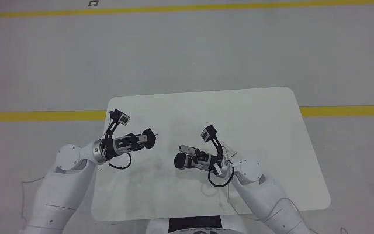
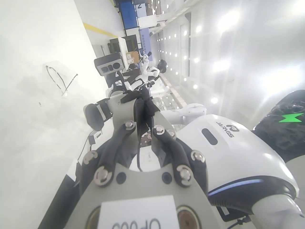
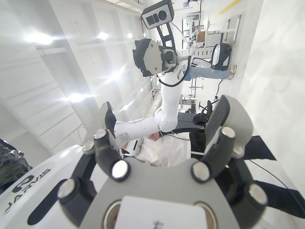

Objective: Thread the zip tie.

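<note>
My left gripper (image 2: 140,106) is shut on a thin black zip tie (image 2: 138,152) whose strap runs back between its fingers. In the top view the left gripper (image 1: 152,138) hangs over the table's left half, pointing right. My right gripper (image 3: 162,117) is open with nothing between its fingers (image 3: 215,117). It sits in the top view (image 1: 177,159) just right of and nearer than the left gripper, pointing left at it, a small gap apart. In the right wrist view, the left gripper (image 3: 145,59) appears farther off.
Loose black zip ties (image 2: 58,78) lie on the white table (image 1: 263,117) beyond the right gripper. The table's left edge lies close to the left gripper. A yellow floor line (image 1: 52,115) runs behind the table.
</note>
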Tool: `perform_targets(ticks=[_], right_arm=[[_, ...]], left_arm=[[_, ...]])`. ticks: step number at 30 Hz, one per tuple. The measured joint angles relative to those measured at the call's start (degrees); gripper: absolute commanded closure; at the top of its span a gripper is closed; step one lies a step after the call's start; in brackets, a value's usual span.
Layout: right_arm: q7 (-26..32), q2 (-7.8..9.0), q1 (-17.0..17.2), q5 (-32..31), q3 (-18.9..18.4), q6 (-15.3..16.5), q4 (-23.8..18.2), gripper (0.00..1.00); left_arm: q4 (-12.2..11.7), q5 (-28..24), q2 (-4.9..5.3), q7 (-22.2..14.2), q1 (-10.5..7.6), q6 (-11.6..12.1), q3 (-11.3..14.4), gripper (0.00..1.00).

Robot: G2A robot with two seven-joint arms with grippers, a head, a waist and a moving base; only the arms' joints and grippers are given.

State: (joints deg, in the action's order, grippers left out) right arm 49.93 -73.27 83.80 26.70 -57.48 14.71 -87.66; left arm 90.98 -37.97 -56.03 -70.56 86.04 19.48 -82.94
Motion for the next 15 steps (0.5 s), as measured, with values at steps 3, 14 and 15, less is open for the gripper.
perform_targets(ticks=[3,14,15], right_arm=[[0.0,0.0,0.0,0.0,0.0,0.0,0.0,0.0],[0.0,0.0,0.0,0.0,0.0,0.0,0.0,0.0],[0.0,0.0,0.0,0.0,0.0,0.0,0.0,0.0]], left_arm=[[0.0,0.0,0.0,0.0,0.0,0.0,0.0,1.0],[-1.85,1.46,0.24,-5.34,-4.31,0.0,-2.18,1.0],[-2.45,1.1,0.2,-6.66,-4.99,0.0,-2.42,1.0]])
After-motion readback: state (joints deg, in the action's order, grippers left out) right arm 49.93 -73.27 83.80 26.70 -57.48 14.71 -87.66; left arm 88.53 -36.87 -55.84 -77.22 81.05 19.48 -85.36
